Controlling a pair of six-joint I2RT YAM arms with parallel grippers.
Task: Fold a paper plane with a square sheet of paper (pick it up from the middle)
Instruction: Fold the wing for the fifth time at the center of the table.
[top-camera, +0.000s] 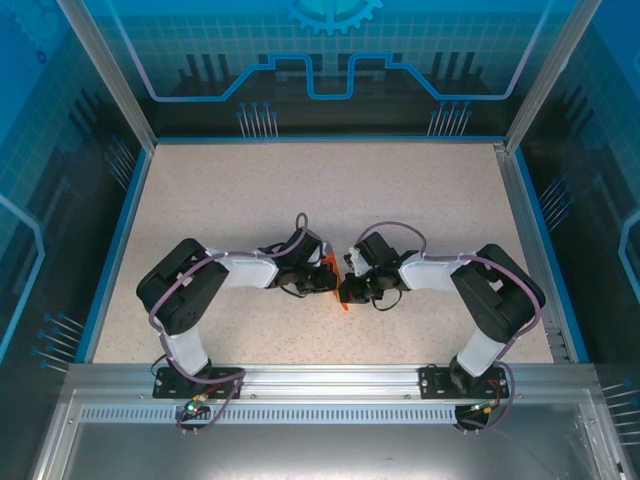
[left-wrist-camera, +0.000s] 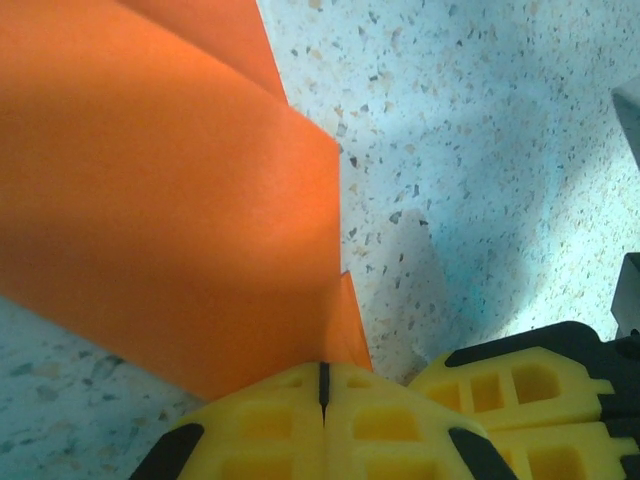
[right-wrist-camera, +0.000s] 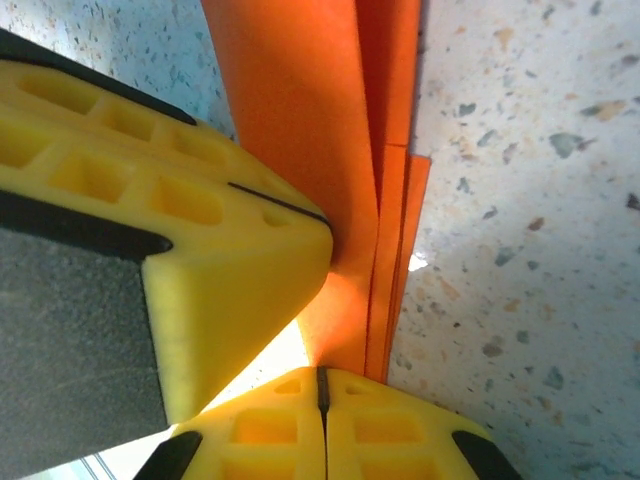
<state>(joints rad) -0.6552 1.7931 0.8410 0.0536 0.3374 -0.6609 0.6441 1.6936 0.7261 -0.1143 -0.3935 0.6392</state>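
Seen from above: left arm and right arm bent inward, meeting mid-counter, slightly toward 6 o'clock. Left jaws in from 9 o'clock, right jaws in from 3 o'clock, tips close together. Orange paper between them, mostly hidden, one sliver poking out toward 6 o'clock.

Left wrist view: left jaws pressed together, just a thin dark seam between the yellow fingers. Pressing on the face of the paper, right at the tips. Folded layers fanning up toward 11 o'clock, one straight edge running toward 12 o'clock. Right arm's yellow fingers just beside, at 4 o'clock, over speckled counter.

Right wrist view: right jaws likewise squeezed together, seam barely visible between the fingers. Clamped on the paper's lower end. Narrow stacked layers rising toward 12 o'clock. Left arm's finger in from 9 o'clock, its tip touching the paper's face just above the right jaws.

Cannot tell whether the paper touches the counter.
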